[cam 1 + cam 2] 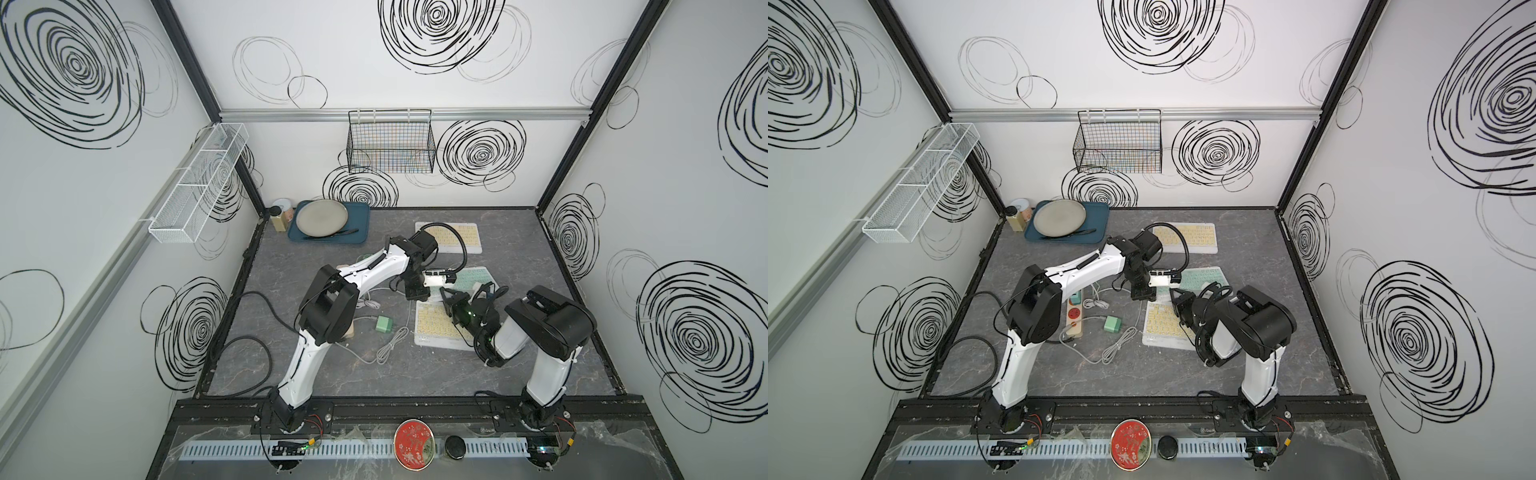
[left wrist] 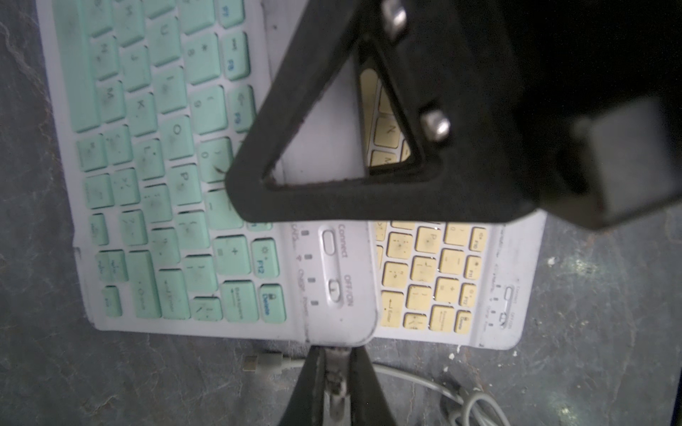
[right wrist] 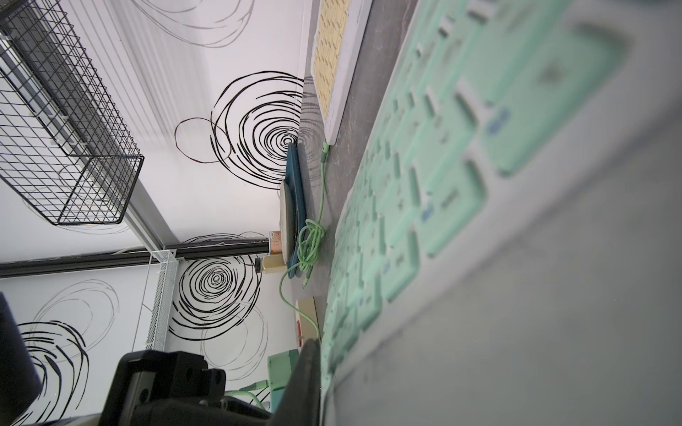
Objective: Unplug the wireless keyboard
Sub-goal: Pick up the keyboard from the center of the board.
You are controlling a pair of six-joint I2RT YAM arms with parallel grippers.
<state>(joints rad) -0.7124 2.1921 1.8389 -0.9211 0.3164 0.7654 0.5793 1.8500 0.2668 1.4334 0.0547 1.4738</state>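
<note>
Wireless keyboard (image 1: 473, 277) here is the mint-keyed one. It sits right of centre on the table, a bit skewed, and its top strip overlaps the nearer yellow keyboard (image 1: 432, 332). The grey table (image 1: 540, 353) also carries a second yellow keyboard (image 1: 453, 237) further back, well apart, and a blue tray (image 1: 361, 218) with a plate (image 1: 322, 216) in the far left corner. Both arms meet over the mint board. The right hand (image 1: 449, 298) looks pinched narrow onto it near that top strip: one black finger (image 2: 369, 199) lies across the key side, and the other one's tip is mostly hidden, so take that with a grain of salt. The left hand (image 2: 336, 356) is closed tight on the whitish plug (image 2: 336, 372), which butts right up against the board's short edge by the on/off switch. A grey cable (image 2: 465, 402) lies on the table nearby, a little green charger brick (image 1: 385, 324) sits further left, and a loose connector (image 2: 262, 363) lies just beside the left fingers (image 2: 308, 391).
</note>
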